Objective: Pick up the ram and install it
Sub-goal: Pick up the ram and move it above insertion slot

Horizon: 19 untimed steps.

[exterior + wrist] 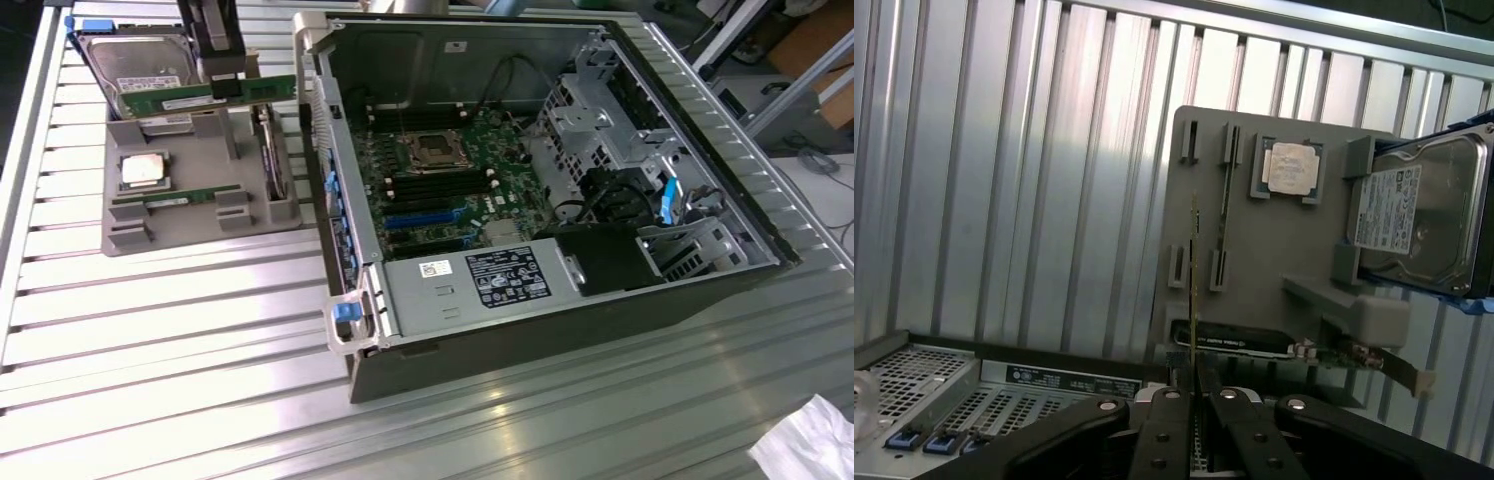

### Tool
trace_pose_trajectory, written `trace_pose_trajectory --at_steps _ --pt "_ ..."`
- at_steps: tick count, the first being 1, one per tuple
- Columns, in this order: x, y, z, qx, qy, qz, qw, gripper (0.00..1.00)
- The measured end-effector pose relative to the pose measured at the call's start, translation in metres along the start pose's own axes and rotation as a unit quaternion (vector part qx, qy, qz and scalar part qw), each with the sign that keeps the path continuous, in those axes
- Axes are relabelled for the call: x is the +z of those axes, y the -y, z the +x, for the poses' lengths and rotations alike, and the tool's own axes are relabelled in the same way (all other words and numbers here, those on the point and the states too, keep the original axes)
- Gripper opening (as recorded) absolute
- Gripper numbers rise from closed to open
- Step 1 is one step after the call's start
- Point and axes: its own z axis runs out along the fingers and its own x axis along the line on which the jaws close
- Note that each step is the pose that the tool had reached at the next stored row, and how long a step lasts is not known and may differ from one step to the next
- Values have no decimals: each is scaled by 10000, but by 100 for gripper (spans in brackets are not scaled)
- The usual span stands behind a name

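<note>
The gripper [224, 85], a dark metal clamp, hangs over the far part of a gray holder [200, 165] at the exterior view's left. Its jaws pinch the ram [174, 100], a long, thin green board with small black chips and a pale label. The stick is lifted clear of the holder's slots and lies level, with its long edge running left to right in the exterior view. In the wrist view the ram [1195, 280] appears edge-on as a hairline strip rising from between two black, bolted fingers [1159, 440].

The holder is matte molded plastic with blocky upright tabs. It keeps a second ram stick [174, 200] seated in a near slot and a square silver processor chip [144, 170] in a shallow pocket. A hard drive [134, 55] with a shiny metal shell and a white label leans at its far end.

Just to the exterior view's right lies an open computer case [534, 350] of dark sheet steel. Its green motherboard [454, 190] is exposed, with a boxy silver power supply [467, 285] at its near side. Everything rests on a ribbed, glossy aluminium table [160, 350].
</note>
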Motion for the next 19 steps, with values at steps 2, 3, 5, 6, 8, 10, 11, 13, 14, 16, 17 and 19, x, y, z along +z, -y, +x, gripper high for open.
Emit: trace_pose_trajectory --at_steps 2,3,5,6,8,10,11,13,14,16,17,19 --pt "0 7 1 0 0 -2 10000 13" --pt "0 13 2 0 0 -2 10000 13" --pt "-1 20 3 0 0 -4 10000 13" --pt "0 23 4 0 1 -4 10000 13" --pt "-1 32 5 0 1 -6 10000 13" --pt "-1 44 7 0 1 -7 10000 13" --pt "-1 51 8 0 1 -8 10000 13" --pt "-1 65 10 1 2 -10 10000 13" --pt "-1 71 11 1 2 -12 10000 13" --pt "-1 78 12 1 2 -12 10000 13" --pt "-1 81 13 1 2 -12 10000 13" --pt "-1 86 14 1 2 -13 10000 13"
